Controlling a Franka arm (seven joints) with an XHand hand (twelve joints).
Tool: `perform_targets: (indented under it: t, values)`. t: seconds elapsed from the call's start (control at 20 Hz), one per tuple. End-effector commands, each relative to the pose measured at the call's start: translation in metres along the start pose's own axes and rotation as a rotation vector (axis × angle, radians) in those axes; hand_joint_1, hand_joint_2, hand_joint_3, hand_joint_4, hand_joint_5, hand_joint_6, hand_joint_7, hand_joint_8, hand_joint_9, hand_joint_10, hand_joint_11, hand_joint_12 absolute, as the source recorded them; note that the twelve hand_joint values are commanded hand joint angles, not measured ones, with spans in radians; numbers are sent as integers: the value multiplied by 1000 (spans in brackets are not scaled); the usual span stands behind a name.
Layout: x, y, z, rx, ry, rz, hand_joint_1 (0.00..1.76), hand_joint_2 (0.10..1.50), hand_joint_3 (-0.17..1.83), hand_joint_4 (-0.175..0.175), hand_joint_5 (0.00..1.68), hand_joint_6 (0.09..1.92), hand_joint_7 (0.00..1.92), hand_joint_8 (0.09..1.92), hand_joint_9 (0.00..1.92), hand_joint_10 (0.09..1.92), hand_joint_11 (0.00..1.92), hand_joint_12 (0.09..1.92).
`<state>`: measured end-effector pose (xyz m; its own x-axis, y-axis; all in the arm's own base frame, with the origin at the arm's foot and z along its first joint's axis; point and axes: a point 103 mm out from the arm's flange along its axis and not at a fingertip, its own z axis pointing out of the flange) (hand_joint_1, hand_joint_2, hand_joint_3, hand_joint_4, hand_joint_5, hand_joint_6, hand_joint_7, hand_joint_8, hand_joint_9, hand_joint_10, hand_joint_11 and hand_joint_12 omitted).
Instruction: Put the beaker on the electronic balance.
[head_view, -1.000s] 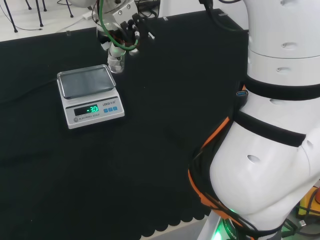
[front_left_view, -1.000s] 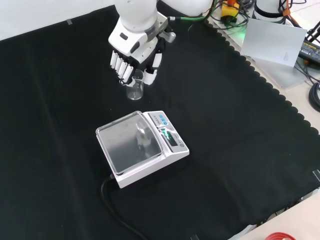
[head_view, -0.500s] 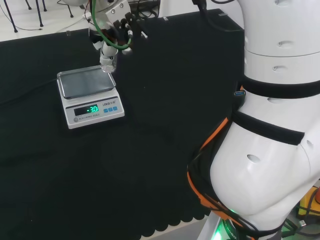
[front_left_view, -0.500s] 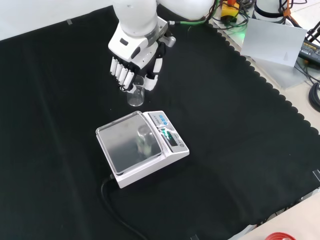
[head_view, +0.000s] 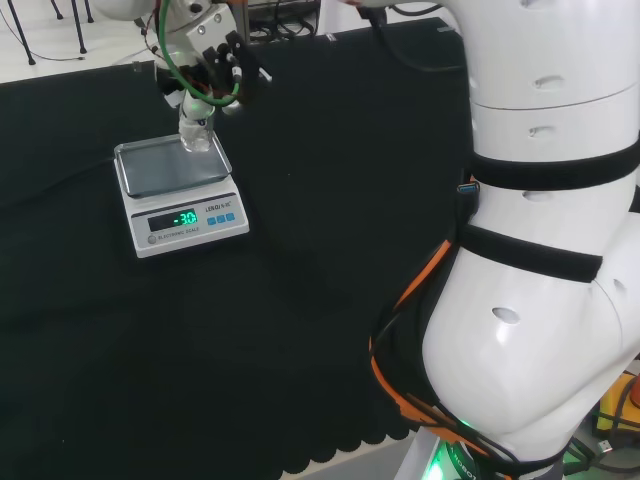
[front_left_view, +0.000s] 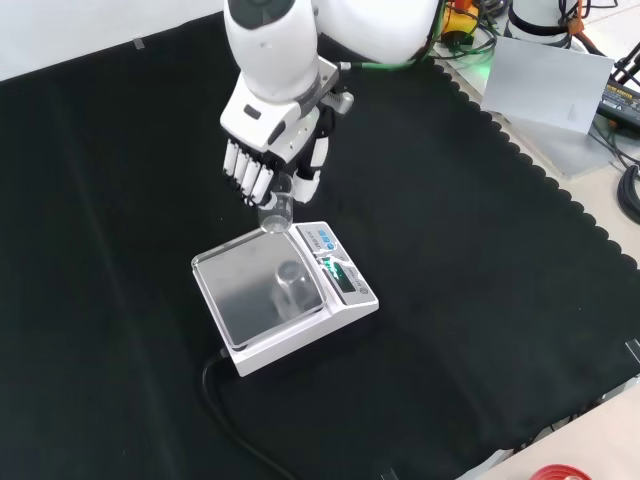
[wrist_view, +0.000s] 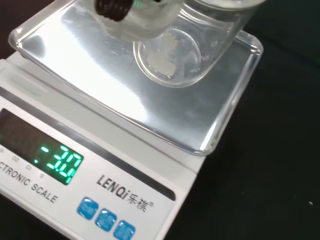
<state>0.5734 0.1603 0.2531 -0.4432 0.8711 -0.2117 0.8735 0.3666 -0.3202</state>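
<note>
Beaker (front_left_view: 277, 211): clear, thin-walled, likely light, slippery and breakable; pinched near its rim in my hand (front_left_view: 268, 150), fingers curled round it, hanging upright above the balance (front_left_view: 283, 295) pan's edge, best kept held high by the wall.

In the wrist view the beaker (wrist_view: 175, 50) is cut off by the frame edge beside the blurred fingers (wrist_view: 130, 15). Its base does not touch the balance pan (wrist_view: 210, 115) below the fingers.
</note>
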Motion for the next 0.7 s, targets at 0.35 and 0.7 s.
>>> perform_targets:
  t: [0.35,0.7]
  values:
    - [13,27,14,38,-24,-47,1107,1191,5,-147,834,1236,883,848,1041,815,927,1038]
    - [7,43,27,61,-23,-65,1107,1191,5,-147,835,1236,884,848,1041,815,927,1037]
